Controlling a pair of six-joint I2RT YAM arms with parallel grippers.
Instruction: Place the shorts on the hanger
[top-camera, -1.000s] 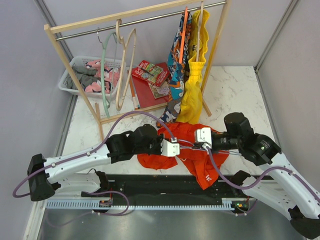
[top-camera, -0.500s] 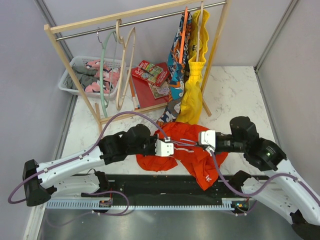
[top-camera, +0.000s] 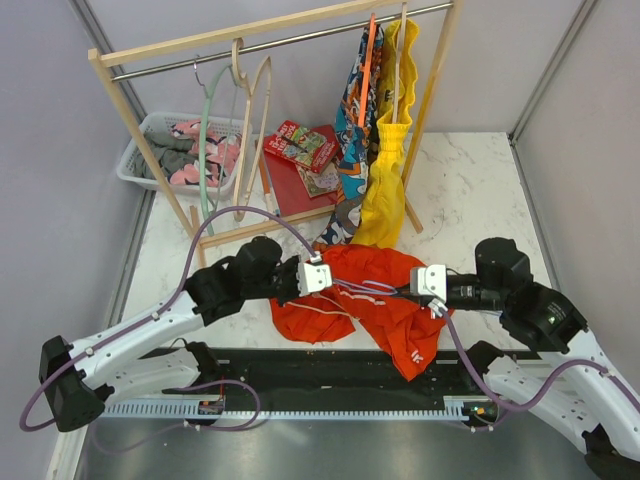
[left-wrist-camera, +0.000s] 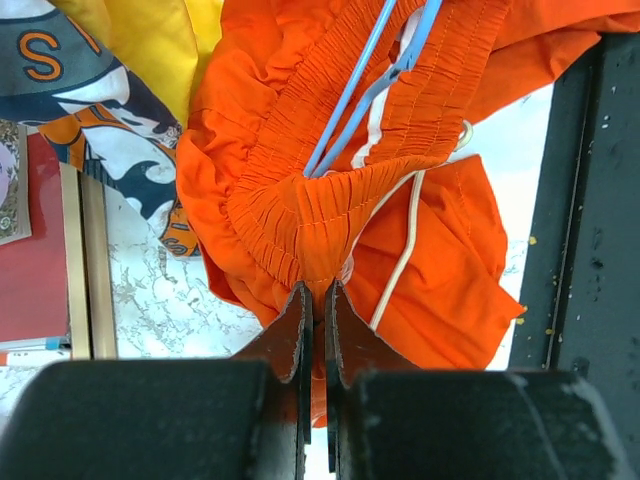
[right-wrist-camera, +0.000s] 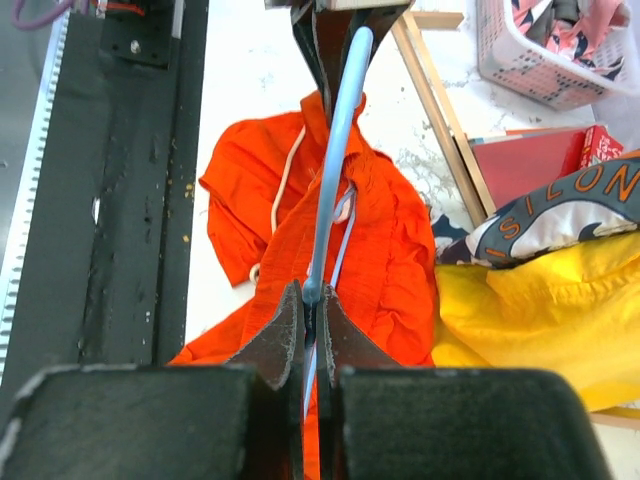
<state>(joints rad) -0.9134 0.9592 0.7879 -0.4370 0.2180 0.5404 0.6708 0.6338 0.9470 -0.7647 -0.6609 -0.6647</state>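
Note:
The orange-red shorts (top-camera: 385, 305) lie bunched on the table between my arms; they also show in the left wrist view (left-wrist-camera: 400, 200) and the right wrist view (right-wrist-camera: 390, 250). The thin light-blue hanger (top-camera: 375, 287) runs across them, its wires entering the waistband in the left wrist view (left-wrist-camera: 365, 90). My left gripper (top-camera: 322, 277) (left-wrist-camera: 318, 290) is shut on the gathered waistband. My right gripper (top-camera: 420, 290) (right-wrist-camera: 313, 295) is shut on the hanger (right-wrist-camera: 335, 170), pinching the blue bar at its tips.
A wooden clothes rack (top-camera: 260, 45) stands behind, with beige and teal hangers (top-camera: 235, 130) at left and a yellow garment (top-camera: 385, 170) and patterned garment (top-camera: 352, 110) at right. A white basket (top-camera: 150, 150) and red books (top-camera: 305, 165) sit behind. A black rail (top-camera: 330, 375) runs along the near edge.
My left gripper has pulled the waistband slightly left; my right gripper has drawn the hanger to the right. The shorts lie about as wide as before.

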